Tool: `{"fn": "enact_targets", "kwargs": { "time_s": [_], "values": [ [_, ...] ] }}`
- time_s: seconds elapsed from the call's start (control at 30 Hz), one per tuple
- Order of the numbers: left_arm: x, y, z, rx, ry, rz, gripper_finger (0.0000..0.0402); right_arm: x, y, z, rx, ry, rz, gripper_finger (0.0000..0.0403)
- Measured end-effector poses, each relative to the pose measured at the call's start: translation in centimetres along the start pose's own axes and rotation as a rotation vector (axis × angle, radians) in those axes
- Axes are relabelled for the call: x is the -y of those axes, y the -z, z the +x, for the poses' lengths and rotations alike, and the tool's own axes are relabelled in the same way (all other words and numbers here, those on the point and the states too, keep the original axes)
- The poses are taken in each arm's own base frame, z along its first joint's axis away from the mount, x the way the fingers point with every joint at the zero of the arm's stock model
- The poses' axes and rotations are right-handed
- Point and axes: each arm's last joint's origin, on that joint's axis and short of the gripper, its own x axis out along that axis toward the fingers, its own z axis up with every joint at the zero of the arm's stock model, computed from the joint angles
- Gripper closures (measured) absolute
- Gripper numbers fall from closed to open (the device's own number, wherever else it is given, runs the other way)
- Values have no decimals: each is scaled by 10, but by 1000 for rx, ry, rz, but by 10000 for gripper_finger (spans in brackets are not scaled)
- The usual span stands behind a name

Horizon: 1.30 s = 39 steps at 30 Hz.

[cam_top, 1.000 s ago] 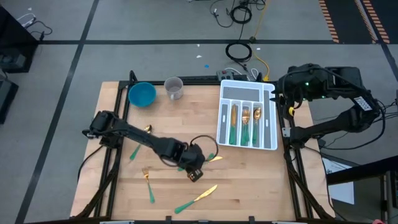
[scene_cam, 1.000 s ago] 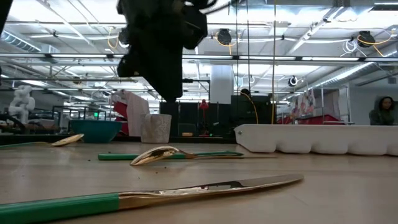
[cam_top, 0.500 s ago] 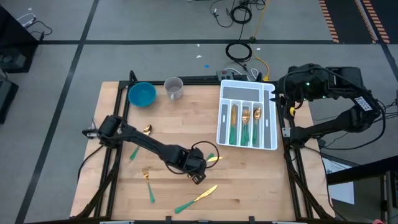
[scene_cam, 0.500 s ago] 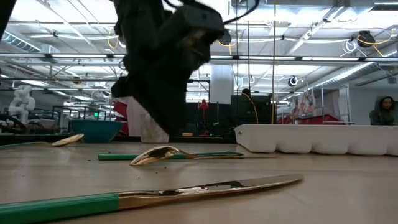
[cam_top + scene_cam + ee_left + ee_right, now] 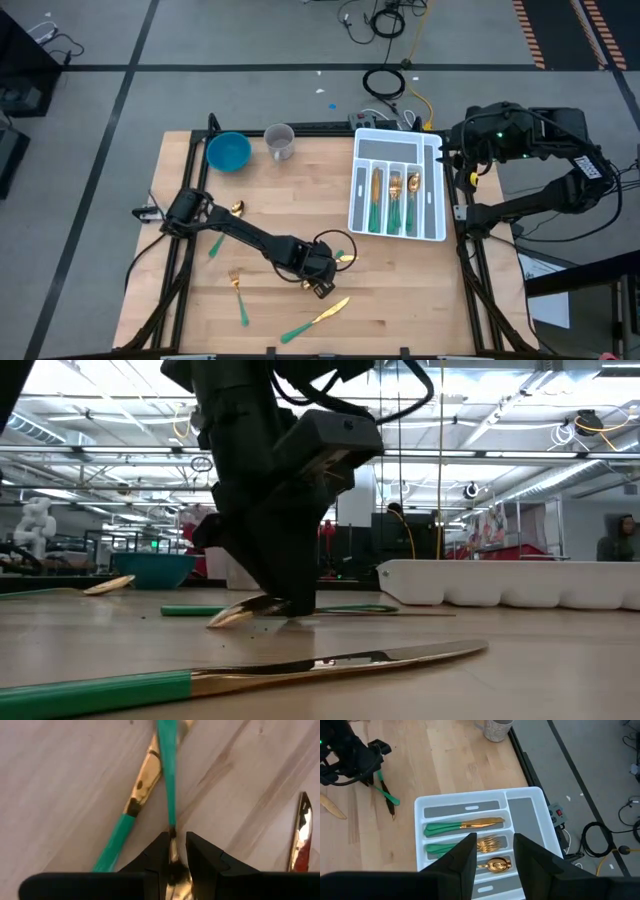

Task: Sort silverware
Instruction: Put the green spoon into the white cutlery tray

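Observation:
A gold-headed spoon with a teal handle lies on the wooden table near its middle. My left gripper points steeply down over it. Its fingers are slightly open and stand on either side of the spoon's gold neck. A second teal-and-gold piece lies crossed under the spoon's handle. A knife lies nearer the front edge. My right gripper hangs open and empty, high over the white tray at the table's right. My left gripper comes from above, pointing steeply down, with one finger on each side of the spoon's gold neck, where the teal handle ends. The spoon lies on the table. I cannot tell whether the fingers touch it.
The tray holds several sorted pieces. A blue bowl and a cup stand at the far left. A fork and another spoon lie on the table's left part.
My left gripper has come down onto the spoon and moved a little toward the table's right and near edges. The spoon has not moved.

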Motion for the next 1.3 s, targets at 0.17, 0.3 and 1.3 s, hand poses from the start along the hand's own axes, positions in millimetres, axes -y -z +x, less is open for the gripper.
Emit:
{"fn": "enact_targets", "kwargs": {
  "time_s": [0.17, 0.3, 1.3],
  "values": [
    [-1, 0, 11, -32, 13, 1, 329, 0, 1, -1, 3, 0, 3, 282],
    [-2, 0, 12, -52, 12, -9, 331, 0, 1, -1, 5, 0, 18, 282],
    [10, -57, -125, 421, 95, 17, 394, -1, 9, -14, 48, -124, 57, 282]
  ]
}}
